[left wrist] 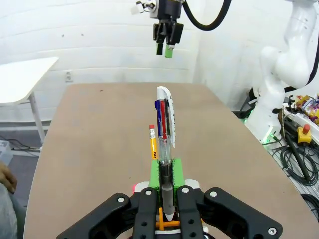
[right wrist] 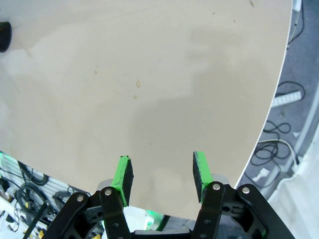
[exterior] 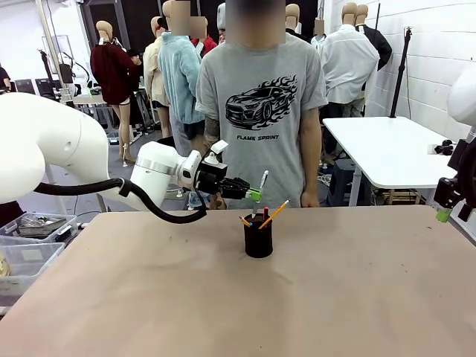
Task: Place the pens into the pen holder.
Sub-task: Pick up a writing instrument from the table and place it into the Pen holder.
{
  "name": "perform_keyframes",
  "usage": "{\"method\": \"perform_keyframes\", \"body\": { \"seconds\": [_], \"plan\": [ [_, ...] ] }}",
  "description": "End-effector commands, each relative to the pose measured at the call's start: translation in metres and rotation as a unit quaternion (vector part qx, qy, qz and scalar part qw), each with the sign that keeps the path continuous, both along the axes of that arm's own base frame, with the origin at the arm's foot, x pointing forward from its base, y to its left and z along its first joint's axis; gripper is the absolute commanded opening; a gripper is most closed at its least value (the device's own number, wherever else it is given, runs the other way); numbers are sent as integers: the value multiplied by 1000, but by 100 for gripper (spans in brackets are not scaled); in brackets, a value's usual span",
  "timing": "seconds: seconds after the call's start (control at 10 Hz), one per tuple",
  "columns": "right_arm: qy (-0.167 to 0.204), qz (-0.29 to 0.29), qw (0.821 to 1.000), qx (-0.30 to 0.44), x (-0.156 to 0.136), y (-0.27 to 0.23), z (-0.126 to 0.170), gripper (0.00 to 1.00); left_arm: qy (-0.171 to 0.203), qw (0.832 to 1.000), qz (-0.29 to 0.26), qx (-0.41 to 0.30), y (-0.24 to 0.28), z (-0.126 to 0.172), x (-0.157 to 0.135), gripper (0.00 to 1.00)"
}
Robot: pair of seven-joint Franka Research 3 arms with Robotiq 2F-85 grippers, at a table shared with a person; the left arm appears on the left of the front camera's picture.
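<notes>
Your left gripper point(exterior: 255, 195) is up in the air, just above and a bit to the left of the pen holder point(exterior: 258, 237). Its green pads are squeezed tight on a silver-white pen point(left wrist: 165, 134). In the left wrist view you can see the pen sticking out from between the pads, with a white clip and red and blue buttons on its side. From the front, the pen point(exterior: 262, 182) leans a little and pokes up above the gripper.

The pen holder is a small black cup. It stands upright on the brown table point(exterior: 335, 297), near the middle and toward the far edge. A yellow-orange pencil point(exterior: 274, 214) already sits in it, leaning to the right. Other short sticks poke out of the cup too, one orange and one reddish.

Your right gripper point(right wrist: 160, 172) hangs over the right edge of the table, well apart from the cup. Its two green pads stand apart with nothing between them.

A person in a grey shirt point(exterior: 260, 104) stands at the far side of the table, behind the cup.
</notes>
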State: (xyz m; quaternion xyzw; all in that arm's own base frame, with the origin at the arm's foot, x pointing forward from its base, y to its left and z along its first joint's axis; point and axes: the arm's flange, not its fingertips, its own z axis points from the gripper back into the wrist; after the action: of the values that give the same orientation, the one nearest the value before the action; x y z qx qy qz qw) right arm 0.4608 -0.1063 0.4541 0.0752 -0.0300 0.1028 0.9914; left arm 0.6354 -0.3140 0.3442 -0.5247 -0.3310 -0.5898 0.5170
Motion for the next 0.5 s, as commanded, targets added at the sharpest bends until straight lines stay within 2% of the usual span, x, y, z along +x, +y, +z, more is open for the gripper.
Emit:
{"method": "perform_keyframes", "body": {
  "seconds": [0.0,0.2,0.3,0.4],
  "plan": [
    [-1,0,1000,-4,1,0,0,62,10,1000,-7,1,-4,0,9,0],
    [-1,0,1000,-4,1,0,0,62,17,1000,-9,5,-1,-11,8,0],
    [-1,0,1000,-4,1,0,0,62,16,1000,-9,9,-1,-12,7,8],
    [-1,0,1000,-4,1,0,0,62,11,1000,-13,15,-1,-11,7,27]
  ]
}}
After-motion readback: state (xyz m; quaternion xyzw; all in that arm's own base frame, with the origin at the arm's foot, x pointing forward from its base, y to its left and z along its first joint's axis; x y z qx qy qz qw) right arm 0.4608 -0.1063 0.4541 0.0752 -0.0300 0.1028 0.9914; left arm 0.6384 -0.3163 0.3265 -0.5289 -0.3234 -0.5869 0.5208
